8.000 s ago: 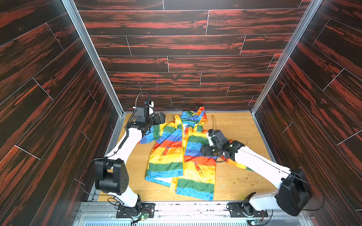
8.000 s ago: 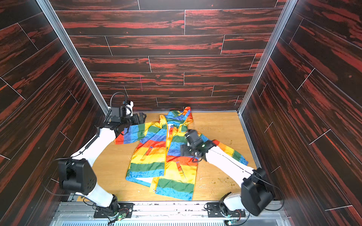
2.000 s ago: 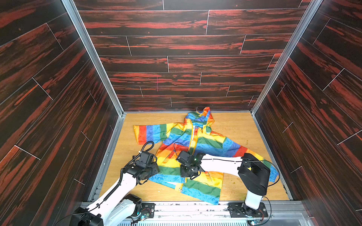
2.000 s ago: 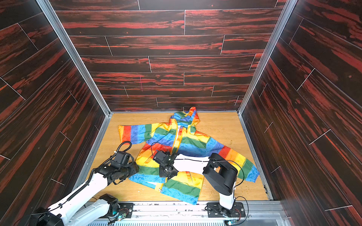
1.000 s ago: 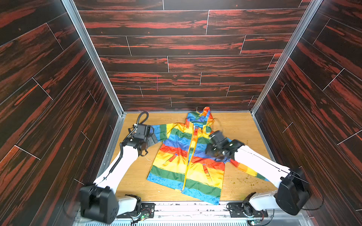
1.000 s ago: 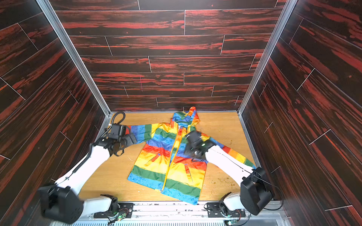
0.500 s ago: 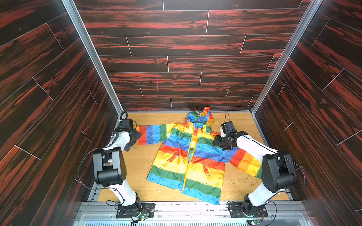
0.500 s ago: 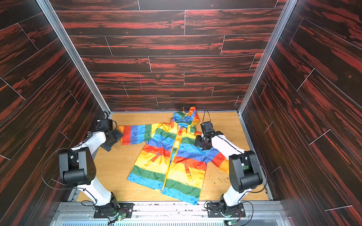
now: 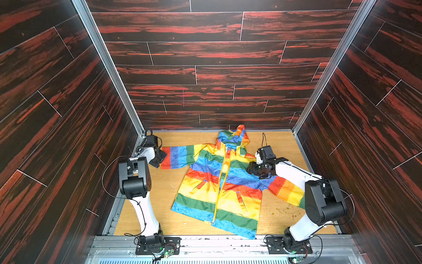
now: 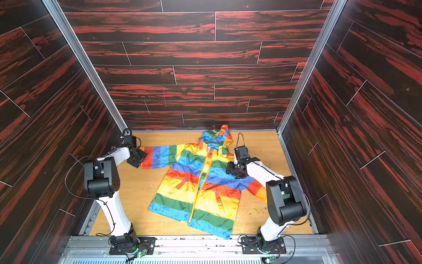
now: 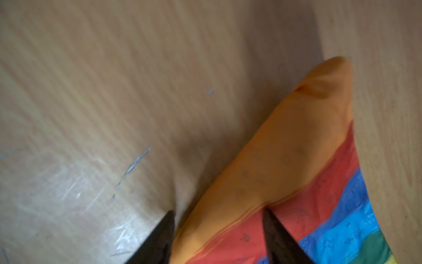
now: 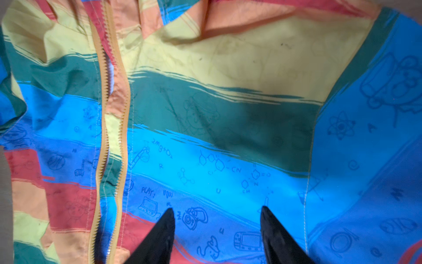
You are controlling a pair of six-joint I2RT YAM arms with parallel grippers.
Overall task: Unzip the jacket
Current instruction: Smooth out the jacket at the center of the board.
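1. Jacket point(image 9: 201, 194) lies flat and front up on the wooden table point(image 9: 157, 201), between my two arms, with its hood point(image 9: 233, 137) at the far end.
2. It looks thin, shiny and very light (like a little rain coat). I think it will slide and bunch up if I tug it at only one spot.
3. My left gripper point(image 11: 217, 217) is at the orange sleeve cuff point(image 11: 296, 137). Its fingers are partway apart with the cuff between them. I cannot tell if they pinch it.
4. My right gripper point(image 12: 215, 210) hovers over the blue stripe point(image 12: 228, 160) on the chest. Its fingers are apart and hold nothing.
5. The yellow zipper point(image 12: 100, 137) runs near that gripper. Up there its two sides are parted. Lower down, in both top views, it looks shut.
6. I think the best place to grab is the small zipper pull, while the other gripper pins the cloth. I cannot make out the pull.
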